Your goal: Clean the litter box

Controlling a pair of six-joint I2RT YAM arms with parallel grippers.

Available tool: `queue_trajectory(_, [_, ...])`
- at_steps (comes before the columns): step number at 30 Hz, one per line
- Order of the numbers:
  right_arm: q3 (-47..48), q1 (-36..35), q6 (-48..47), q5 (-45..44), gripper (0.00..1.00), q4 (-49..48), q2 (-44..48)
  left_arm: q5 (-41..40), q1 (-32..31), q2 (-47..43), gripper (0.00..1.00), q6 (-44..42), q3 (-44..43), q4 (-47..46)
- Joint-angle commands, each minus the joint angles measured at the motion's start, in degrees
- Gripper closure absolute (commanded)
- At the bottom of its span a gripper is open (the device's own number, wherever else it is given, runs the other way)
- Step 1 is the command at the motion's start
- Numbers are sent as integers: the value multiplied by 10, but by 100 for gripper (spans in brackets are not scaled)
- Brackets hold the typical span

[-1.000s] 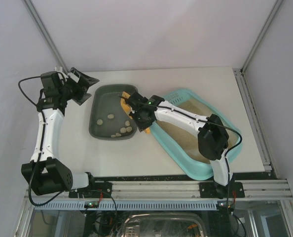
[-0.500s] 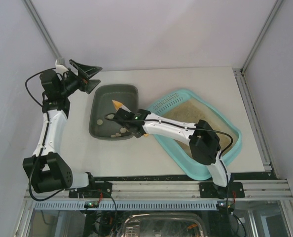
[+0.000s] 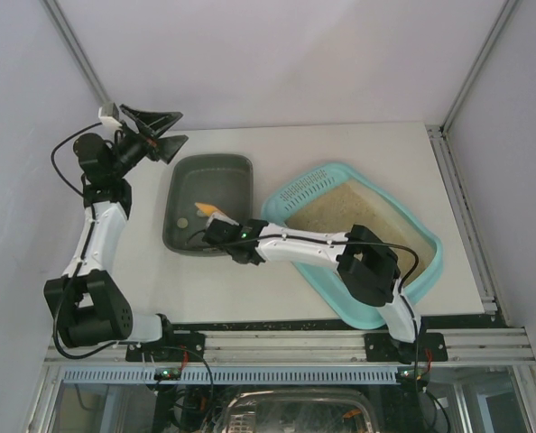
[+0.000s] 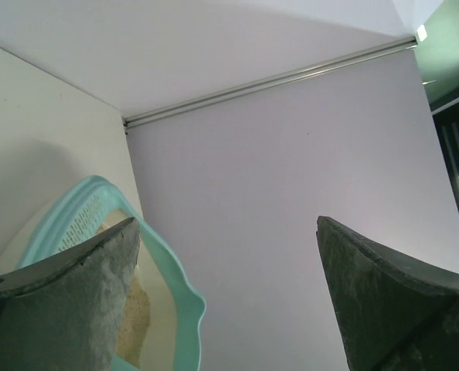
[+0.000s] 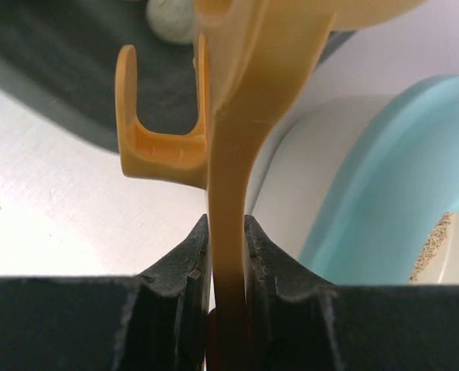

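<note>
The light-teal litter box (image 3: 423, 262) with beige litter lies on the right of the table; its rim shows in the left wrist view (image 4: 168, 267) and the right wrist view (image 5: 384, 178). My right gripper (image 3: 230, 236) is shut on the handle of a yellow litter scoop (image 5: 233, 154), whose head (image 3: 207, 209) hangs over the dark grey-green tub (image 3: 210, 180). Pale lumps (image 3: 183, 221) lie in the tub. My left gripper (image 3: 160, 131) is open and empty, raised at the far left, beyond the tub's corner.
The tub stands left of the litter box, close beside it. Metal frame posts (image 3: 78, 54) and white walls ring the table. The right arm (image 3: 313, 245) stretches across the litter box's near left rim.
My right gripper turned and sank a little with the scoop, by the tub's near edge. My left gripper lifted and swung a little further back.
</note>
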State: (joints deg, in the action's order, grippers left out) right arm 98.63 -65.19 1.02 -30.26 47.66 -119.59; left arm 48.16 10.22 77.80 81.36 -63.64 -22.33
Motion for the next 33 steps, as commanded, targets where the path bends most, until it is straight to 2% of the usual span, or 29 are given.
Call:
queue_trajectory(1, [-28, -29, -56, -72, 100, -57, 31, 9, 2, 11, 0, 54, 15, -99])
queue_trajectory(8, [-53, -16, -48, -160, 100, -115, 52, 12, 2, 23, 0, 87, 32, -152])
queue_trajectory(10, [-52, -13, -63, -140, 100, -131, 53, 14, 2, 23, 0, 87, 33, -152])
queue_trajectory(14, [-21, -1, -20, -92, 100, -90, 41, 15, 2, 23, 0, 86, 36, -152])
queue_trajectory(17, [-34, 19, 1, 30, 100, -81, 98, 14, 7, 21, 0, 87, 37, -149])
queue_trajectory(21, [-48, 87, 51, 307, 100, -58, 198, 9, 10, 22, 0, 51, 25, -93])
queue_trajectory(24, [-105, 157, 106, 534, 100, -98, 274, 0, 11, 20, 0, -35, -2, 37])
queue_trajectory(26, [-154, 195, 140, 635, 100, -135, 334, -12, 13, 14, 0, -108, -30, 134])
queue_trajectory(30, [-218, 255, 186, 729, 100, -153, 396, -48, 20, -2, 0, -251, -86, 304])
queue_trajectory(33, [-246, 298, 216, 774, 100, -150, 430, -79, 30, -11, 0, -304, -114, 383])
